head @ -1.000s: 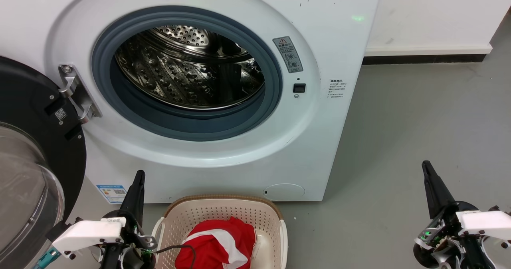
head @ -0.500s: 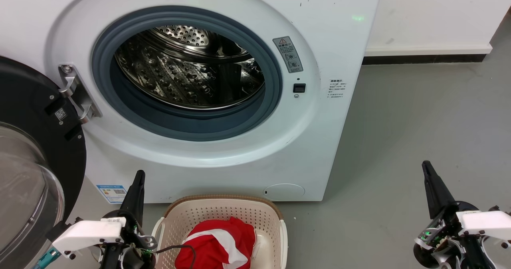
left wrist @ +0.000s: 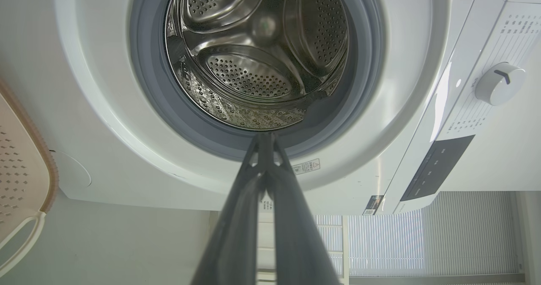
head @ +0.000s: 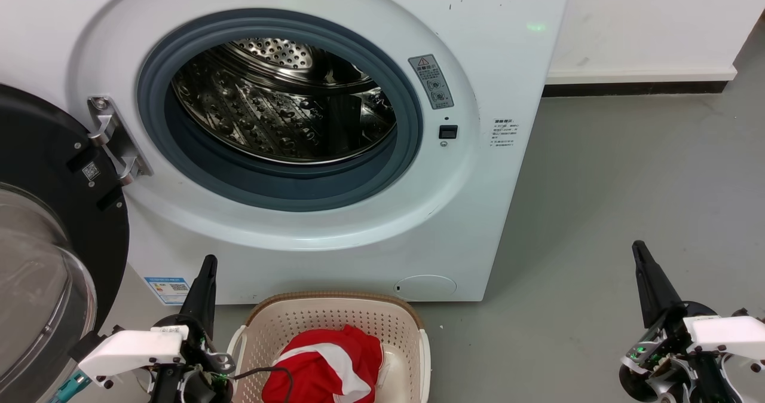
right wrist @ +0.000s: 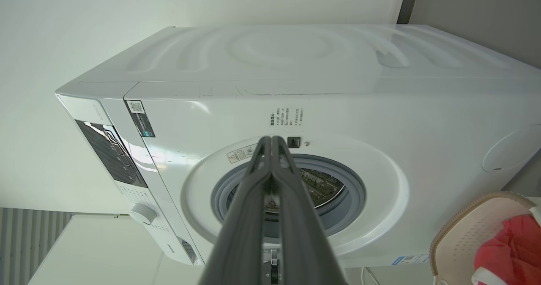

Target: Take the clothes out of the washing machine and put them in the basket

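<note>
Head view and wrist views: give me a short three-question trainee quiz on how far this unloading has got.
1. True or false: the drum of the washing machine holds red fabric.
2. Where do the clothes lie? A) in the basket; B) on the floor beside it; C) over the porthole rim.
3. Fill the gap: the fingers of the left tool and of the right tool are ____ (open or shut).

Key: 1 false, the drum shows bare steel; 2 A; 3 shut, both holding nothing.
</note>
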Robot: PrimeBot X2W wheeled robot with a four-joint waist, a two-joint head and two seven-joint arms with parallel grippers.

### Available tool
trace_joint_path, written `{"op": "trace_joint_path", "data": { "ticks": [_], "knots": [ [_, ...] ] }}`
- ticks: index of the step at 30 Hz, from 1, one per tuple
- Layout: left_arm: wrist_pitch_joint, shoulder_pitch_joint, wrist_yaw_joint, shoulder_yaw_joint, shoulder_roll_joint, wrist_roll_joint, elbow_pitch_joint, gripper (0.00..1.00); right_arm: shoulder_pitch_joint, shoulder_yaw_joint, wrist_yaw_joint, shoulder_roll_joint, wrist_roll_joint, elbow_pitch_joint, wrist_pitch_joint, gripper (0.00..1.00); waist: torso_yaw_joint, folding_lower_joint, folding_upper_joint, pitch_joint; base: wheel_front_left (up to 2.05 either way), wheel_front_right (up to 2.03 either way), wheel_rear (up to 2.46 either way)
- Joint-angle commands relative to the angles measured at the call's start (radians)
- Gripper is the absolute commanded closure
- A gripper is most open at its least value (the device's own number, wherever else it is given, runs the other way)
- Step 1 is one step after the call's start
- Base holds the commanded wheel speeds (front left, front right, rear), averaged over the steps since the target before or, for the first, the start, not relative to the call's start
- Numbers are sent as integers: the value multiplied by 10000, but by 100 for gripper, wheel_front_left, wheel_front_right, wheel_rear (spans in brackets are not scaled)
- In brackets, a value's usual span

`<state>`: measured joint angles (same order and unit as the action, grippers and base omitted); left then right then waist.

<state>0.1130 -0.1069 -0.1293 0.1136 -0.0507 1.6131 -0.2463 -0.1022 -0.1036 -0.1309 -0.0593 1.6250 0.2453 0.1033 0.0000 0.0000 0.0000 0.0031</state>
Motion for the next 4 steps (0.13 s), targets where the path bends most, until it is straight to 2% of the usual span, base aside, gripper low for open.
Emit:
{"op": "trace_joint_path", "data": {
  "ticks": [1, 4],
  "knots": [
    [44, -52, -51, 37, 21, -1, 4, 100, -133, -11, 3, 24, -76, 20, 38, 100, 0, 0, 0, 0, 0, 0, 0],
    [44, -52, -52, 36, 21, -1, 4, 100, -134, -16, 3, 30, -61, 20, 43, 100, 0, 0, 0, 0, 0, 0, 0]
  ]
}}
